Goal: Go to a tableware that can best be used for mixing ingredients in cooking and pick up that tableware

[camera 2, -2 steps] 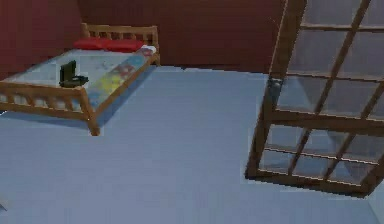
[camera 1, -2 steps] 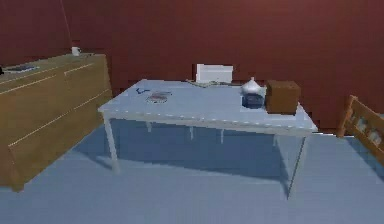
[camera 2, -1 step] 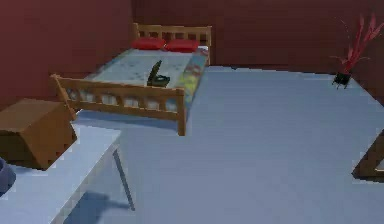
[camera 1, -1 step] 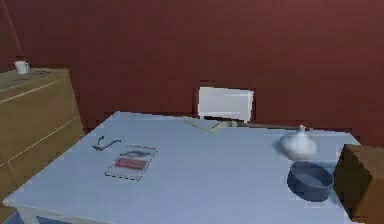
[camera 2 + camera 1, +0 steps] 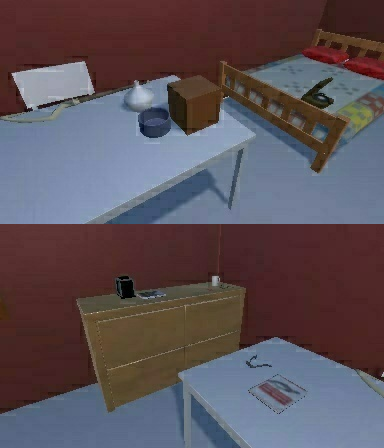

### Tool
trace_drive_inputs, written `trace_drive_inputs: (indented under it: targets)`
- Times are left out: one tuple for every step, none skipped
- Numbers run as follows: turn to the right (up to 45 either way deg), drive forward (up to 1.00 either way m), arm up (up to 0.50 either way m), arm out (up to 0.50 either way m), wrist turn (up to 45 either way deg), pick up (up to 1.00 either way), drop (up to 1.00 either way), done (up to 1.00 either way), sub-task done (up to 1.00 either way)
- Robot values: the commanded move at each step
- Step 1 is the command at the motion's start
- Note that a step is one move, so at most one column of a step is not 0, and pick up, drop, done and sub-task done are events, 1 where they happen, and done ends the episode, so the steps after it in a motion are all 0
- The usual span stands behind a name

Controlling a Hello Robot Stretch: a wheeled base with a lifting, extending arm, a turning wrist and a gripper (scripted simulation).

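Blue bowl [image 5: 153, 122] sits on the pale table [image 5: 70, 175] in the arm side view, just beside a brown box [image 5: 195, 104], with a white vase [image 5: 138, 96] right behind it. State of the claw: cannot tell.

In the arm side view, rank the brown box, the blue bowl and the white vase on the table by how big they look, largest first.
1. brown box, clearly the largest.
2 and 3. blue bowl and white vase: these look about alike in size, so I won't rank one above the other.
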Motion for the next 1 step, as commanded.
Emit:
trace_drive_inputs:
  targets:
    - [0.0,0.0,0.5,0.0,0.0,0.0,0.0,0.0,0.0]
